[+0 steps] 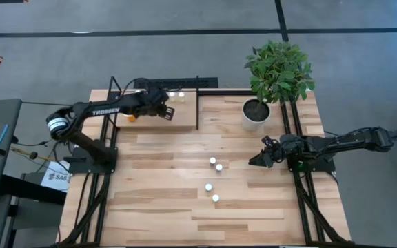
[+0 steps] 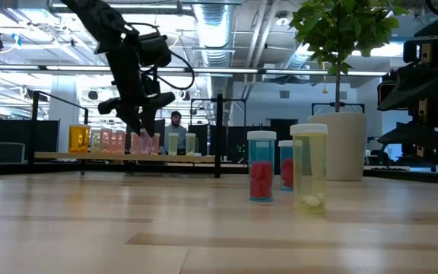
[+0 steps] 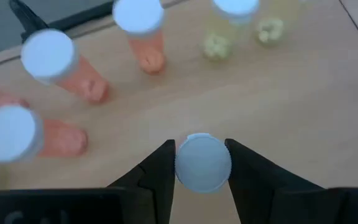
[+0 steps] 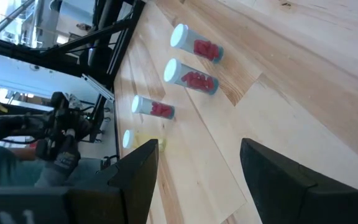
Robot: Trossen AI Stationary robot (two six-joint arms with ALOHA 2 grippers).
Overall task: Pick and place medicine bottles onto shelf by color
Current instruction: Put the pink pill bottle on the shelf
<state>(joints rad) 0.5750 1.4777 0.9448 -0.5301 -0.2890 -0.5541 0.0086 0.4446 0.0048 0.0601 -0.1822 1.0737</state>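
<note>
Table bottles: four medicine bottles stand loose near the middle of the plank table (image 1: 164, 200), in two pairs: two at (image 1: 213, 161) and (image 1: 219, 167), two nearer the front at (image 1: 209, 187) and (image 1: 215, 198). In the low view the closest is a yellowish bottle with pale pills (image 2: 309, 167); just behind it stand a red-filled bottle (image 2: 261, 165) and another partly hidden one (image 2: 285, 164).
Right gripper: the right gripper (image 1: 256, 160) hangs low at the table's right side, near the loose bottles but apart from them. Its fingers (image 4: 135, 171) stand well apart with nothing between them.
Plant: a leafy plant in a white pot (image 1: 255, 115) sits at the back right, beside the shelf's right end.
Shelf: the shelf (image 1: 185, 114), a light-wood board in a black rod frame, lies at the back left of the table. In the low view a row of bottles stands on it, an orange one (image 2: 78, 138) at the left end, pinkish ones next, pale yellowish ones (image 2: 173, 143) to the right.
Left gripper: the left gripper (image 1: 169, 110) is over the shelf board. Its fingers (image 3: 160, 171) sit close on either side of a white-capped bottle (image 3: 202, 163); whether they are clamped on it or just loosening cannot be told.
Shelf neighbours: pinkish bottles (image 3: 67, 65) and yellowish ones (image 3: 219, 25) stand just beyond the one between the fingers.
Room: a person (image 2: 176, 129) shows far behind the shelf.
</note>
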